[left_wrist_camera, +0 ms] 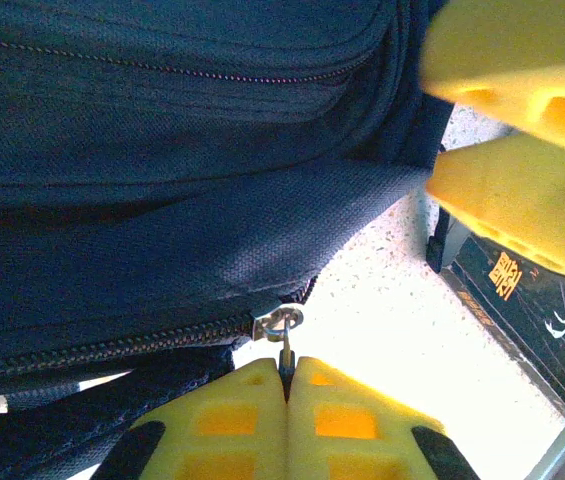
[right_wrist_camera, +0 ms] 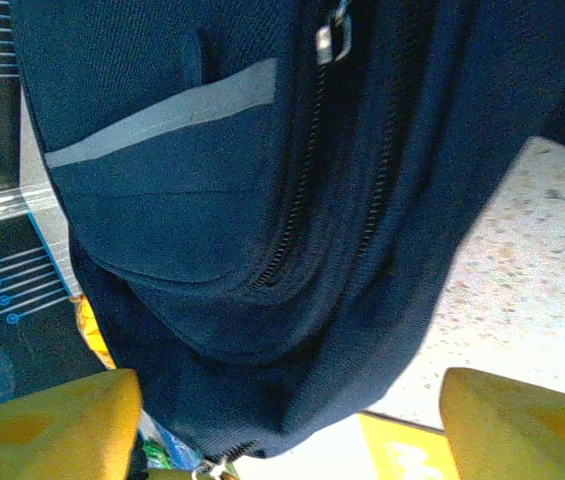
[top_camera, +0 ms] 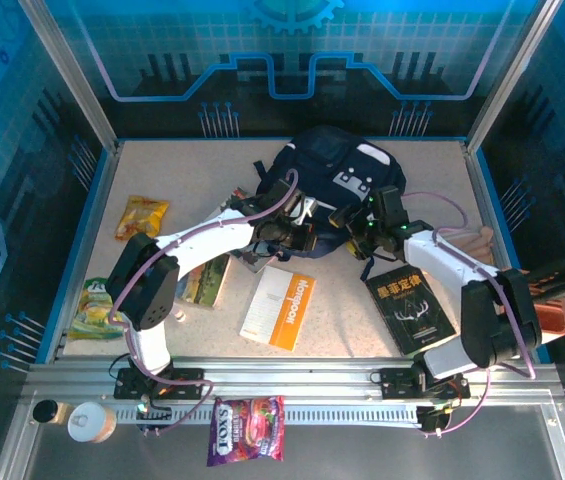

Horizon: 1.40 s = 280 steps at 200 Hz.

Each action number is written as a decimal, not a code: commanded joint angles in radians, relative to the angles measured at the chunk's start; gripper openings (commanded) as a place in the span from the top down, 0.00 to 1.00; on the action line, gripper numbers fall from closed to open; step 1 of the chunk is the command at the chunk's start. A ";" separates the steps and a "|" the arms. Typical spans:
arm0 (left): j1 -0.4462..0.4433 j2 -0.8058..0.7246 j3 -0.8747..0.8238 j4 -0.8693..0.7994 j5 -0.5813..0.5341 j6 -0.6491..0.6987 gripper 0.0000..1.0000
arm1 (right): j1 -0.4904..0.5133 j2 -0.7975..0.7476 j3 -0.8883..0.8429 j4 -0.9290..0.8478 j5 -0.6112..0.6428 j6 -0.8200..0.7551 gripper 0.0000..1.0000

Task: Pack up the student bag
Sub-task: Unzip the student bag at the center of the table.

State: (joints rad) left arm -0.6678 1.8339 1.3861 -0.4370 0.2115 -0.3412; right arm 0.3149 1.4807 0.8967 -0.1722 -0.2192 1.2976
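The left end effector [left_wrist_camera: 285, 390] has its jaws pressed together on the small metal zip pull [left_wrist_camera: 284, 338] of the student bag [top_camera: 337, 165]. The bag lies on the worktop [top_camera: 192, 170] directly ahead of the fingertips. From the pull, the zip track [left_wrist_camera: 92, 350] runs off to the left in this wrist view, along the bag's near edge. That line, rather than the bag's length, looks like the axis that matters, since the pull must travel along the track to open the compartment. Which direction opens it I cannot tell.

Just to the right stands the right end effector [right_wrist_camera: 287, 430], jaws spread wide and holding nothing. The bag's dark side wall sits ahead of and between its fingers [right_wrist_camera: 52, 425], with no visible contact. A black book [top_camera: 412, 310] lies on the worktop behind that end effector.

The left arm is the nearer one, already in contact. The right seems placed to steady the fabric. I judge that packing itself has not yet begun.
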 commanded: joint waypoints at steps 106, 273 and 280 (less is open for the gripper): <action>0.047 -0.026 0.067 -0.172 -0.112 0.117 1.00 | -0.014 0.077 -0.003 0.004 0.116 -0.055 0.92; 0.066 -0.017 -0.013 0.007 0.096 0.052 1.00 | -0.261 0.154 0.218 -0.168 0.062 -0.488 0.79; 0.055 0.002 -0.006 0.012 0.104 0.045 1.00 | -0.264 0.143 0.199 -0.178 0.084 -0.485 0.72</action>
State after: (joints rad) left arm -0.5621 1.8038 1.3838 -0.4561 0.2203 -0.2558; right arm 0.0856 1.6253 1.1072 -0.3500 -0.2298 0.8818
